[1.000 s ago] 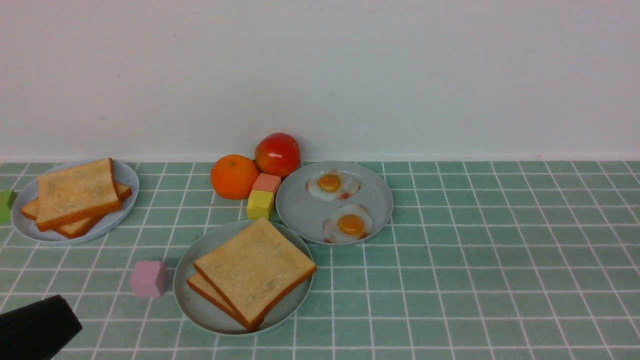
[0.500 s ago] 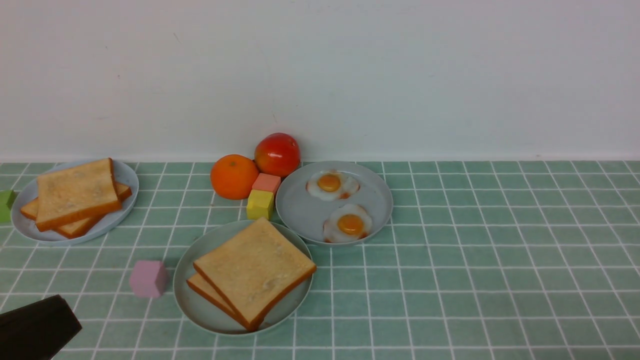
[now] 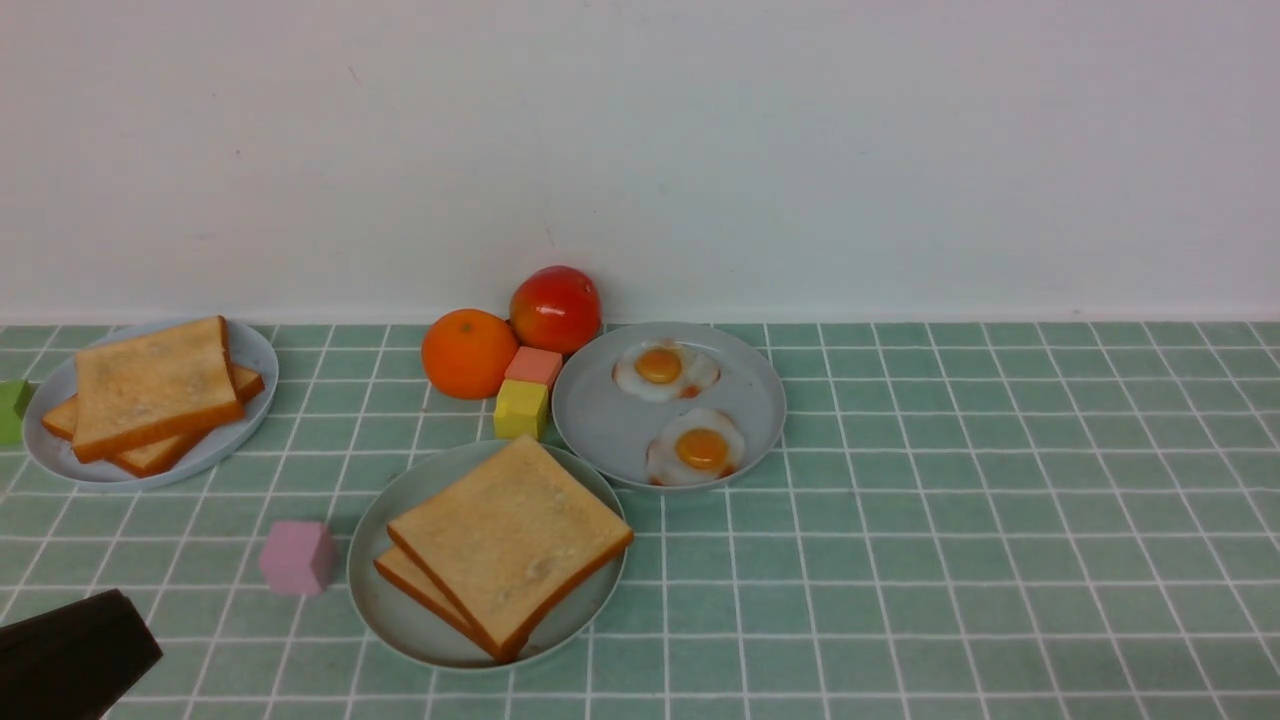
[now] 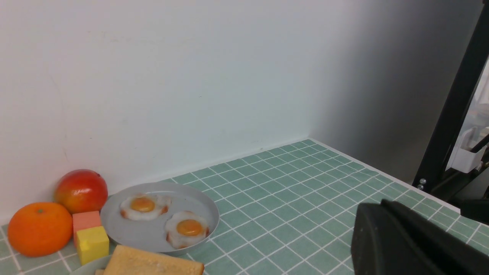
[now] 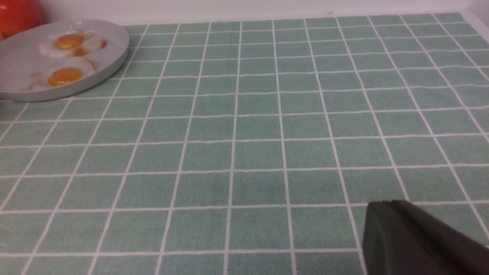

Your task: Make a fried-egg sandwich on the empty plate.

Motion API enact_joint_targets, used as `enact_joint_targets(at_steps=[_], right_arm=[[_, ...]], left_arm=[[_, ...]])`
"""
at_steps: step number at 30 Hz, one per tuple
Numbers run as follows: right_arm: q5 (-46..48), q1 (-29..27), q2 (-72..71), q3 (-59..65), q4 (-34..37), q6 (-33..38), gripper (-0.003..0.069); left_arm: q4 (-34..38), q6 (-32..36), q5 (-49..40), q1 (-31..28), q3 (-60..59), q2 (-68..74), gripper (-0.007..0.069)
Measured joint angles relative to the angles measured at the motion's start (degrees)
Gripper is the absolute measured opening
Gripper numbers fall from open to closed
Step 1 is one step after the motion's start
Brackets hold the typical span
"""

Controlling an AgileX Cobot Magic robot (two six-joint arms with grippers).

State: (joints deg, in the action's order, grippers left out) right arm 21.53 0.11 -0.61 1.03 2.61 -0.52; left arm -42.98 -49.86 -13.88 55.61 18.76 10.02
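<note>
On the pale mint-green plate (image 3: 400, 640) at the front centre lie two toast slices, the upper one (image 3: 510, 535) askew over the lower one (image 3: 405, 575). Whether an egg lies between them is hidden. Two fried eggs (image 3: 665, 368) (image 3: 697, 447) rest on the grey-blue plate (image 3: 600, 420) just behind and to the right. My left gripper (image 3: 130, 645) hangs high above the front left corner, shut and holding nothing. My right gripper (image 5: 382, 208) shows only in the right wrist view, shut and holding nothing above bare tiles, well right of the egg plate (image 5: 110, 65).
A second grey-blue plate (image 3: 245, 355) with stacked toast (image 3: 150, 385) sits at the far left. An orange (image 3: 468, 352), a red fruit (image 3: 556, 308), a salmon block (image 3: 533, 366) and a yellow block (image 3: 521, 408) cluster by the wall. A pink block (image 3: 296, 557) lies left of the mint plate, and a green block (image 3: 12, 410) at the left edge.
</note>
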Motion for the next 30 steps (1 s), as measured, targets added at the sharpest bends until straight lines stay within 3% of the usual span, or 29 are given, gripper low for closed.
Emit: enact_joint_targets(at_steps=[26, 30], right_arm=[[0.06, 0.00, 0.00, 0.00, 0.23, 0.00, 0.0003], [0.06, 0.00, 0.00, 0.00, 0.23, 0.00, 0.0005]], left_arm=[[0.00, 0.00, -0.45, 0.00, 0.00, -0.12, 0.0022], [4.57, 2.58, -2.19, -0.90, 0.00, -0.58, 0.0022]])
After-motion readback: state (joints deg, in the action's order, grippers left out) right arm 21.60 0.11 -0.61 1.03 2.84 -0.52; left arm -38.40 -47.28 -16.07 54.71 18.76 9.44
